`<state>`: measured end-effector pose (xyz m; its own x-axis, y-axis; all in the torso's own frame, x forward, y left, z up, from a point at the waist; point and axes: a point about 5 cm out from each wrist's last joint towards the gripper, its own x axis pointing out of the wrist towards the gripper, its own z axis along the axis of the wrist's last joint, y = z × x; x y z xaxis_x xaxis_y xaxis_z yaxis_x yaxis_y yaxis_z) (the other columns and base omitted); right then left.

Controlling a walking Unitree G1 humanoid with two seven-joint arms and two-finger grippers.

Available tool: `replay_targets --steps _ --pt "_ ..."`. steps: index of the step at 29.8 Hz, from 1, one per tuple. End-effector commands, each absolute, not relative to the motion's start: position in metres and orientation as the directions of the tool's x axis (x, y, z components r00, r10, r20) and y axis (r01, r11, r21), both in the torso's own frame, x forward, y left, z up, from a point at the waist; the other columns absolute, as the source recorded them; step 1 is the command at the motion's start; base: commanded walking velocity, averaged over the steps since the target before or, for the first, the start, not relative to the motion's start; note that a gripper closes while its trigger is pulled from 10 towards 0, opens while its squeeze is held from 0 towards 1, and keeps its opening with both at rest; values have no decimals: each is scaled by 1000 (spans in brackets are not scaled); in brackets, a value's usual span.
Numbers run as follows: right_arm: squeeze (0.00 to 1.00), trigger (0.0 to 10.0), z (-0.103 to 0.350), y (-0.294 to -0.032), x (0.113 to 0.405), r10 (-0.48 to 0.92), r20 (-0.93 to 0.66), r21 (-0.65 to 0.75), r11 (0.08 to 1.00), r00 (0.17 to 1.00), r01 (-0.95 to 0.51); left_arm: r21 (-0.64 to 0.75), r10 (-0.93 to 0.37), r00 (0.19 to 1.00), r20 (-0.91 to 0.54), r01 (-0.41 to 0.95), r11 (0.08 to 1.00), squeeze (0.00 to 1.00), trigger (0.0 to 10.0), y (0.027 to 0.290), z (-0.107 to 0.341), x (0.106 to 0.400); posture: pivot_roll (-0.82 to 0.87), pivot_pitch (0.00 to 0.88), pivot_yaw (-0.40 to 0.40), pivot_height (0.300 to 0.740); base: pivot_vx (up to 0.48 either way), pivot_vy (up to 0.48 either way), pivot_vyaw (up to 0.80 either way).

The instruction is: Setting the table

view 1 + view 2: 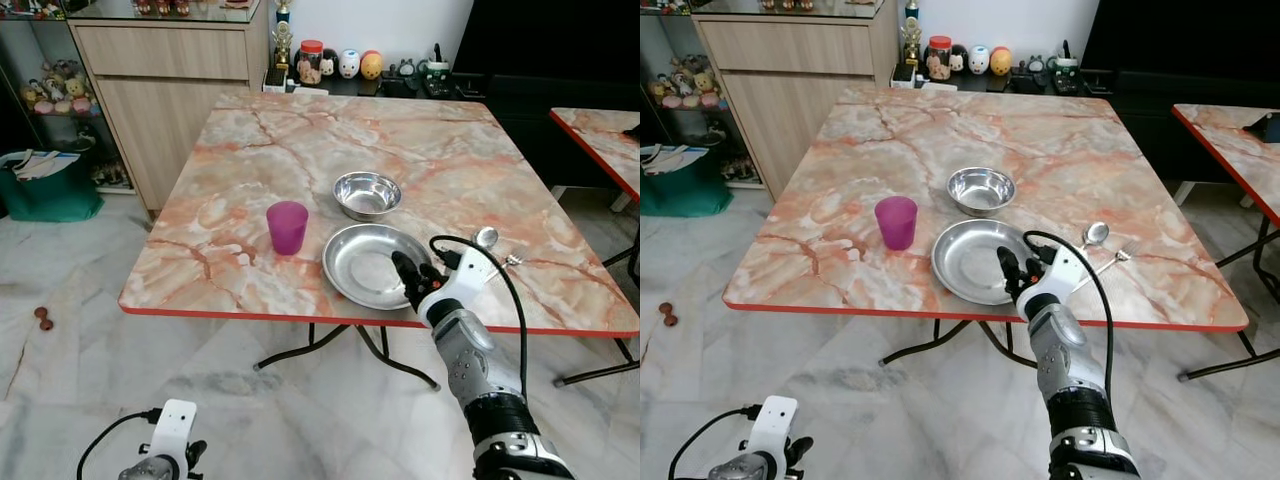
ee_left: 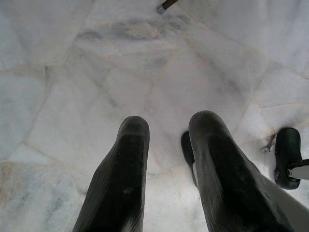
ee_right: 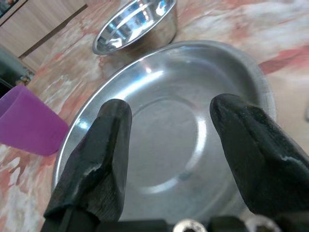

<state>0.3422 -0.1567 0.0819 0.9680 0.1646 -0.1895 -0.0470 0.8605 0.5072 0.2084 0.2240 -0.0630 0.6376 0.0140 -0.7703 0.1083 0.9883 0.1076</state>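
Right gripper (image 1: 410, 270) held over near-right part of steel plate (image 1: 362, 262), fingers spread wide, nothing between them. In right wrist view, both black fingertips (image 3: 104, 145) framing the plate's well, plate rim arcing beyond them. Contact with plate surface not resolvable; fingers appear just above or at near rim.

Plate sitting near the table's (image 1: 250, 160) near edge, right of centre. Steel bowl (image 1: 367, 193) just beyond plate on far side, close but apart. Purple cup (image 1: 287, 226) just left of plate, upright. Spoon (image 1: 1093, 236) and fork (image 1: 1118, 255) lying on marble right of plate, partly hidden by wrist and cable; long axes running roughly near-left to far-right.

Key relation: cutlery lying right and slightly far of the open claw, close by; right arm clearly nearer than left. Judged next step: shift rightward to cutlery, or grip plate rim directly beneath.

Left gripper (image 2: 166, 159) hanging low over floor (image 2: 96, 63), fingers parted, empty.
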Motion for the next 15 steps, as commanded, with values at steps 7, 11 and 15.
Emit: replay_targets --steps 7,11,15 --pt "0 10000 85 -165 341 135 -165 501 865 977 -35 72 -20 640 -768 117 990 0 10000 204 -66 211 26 0 -45 740 0 0 0" --pt "0 10000 83 -165 339 136 -170 498 866 976 -34 72 -22 640 -768 120 990 0 10000 203 -66 211 26 0 -46 740 255 0 0" --pt "0 10000 82 -165 338 134 -169 498 867 976 -33 77 -20 640 -768 123 989 0 10000 204 -66 211 27 0 -45 740 273 0 0"
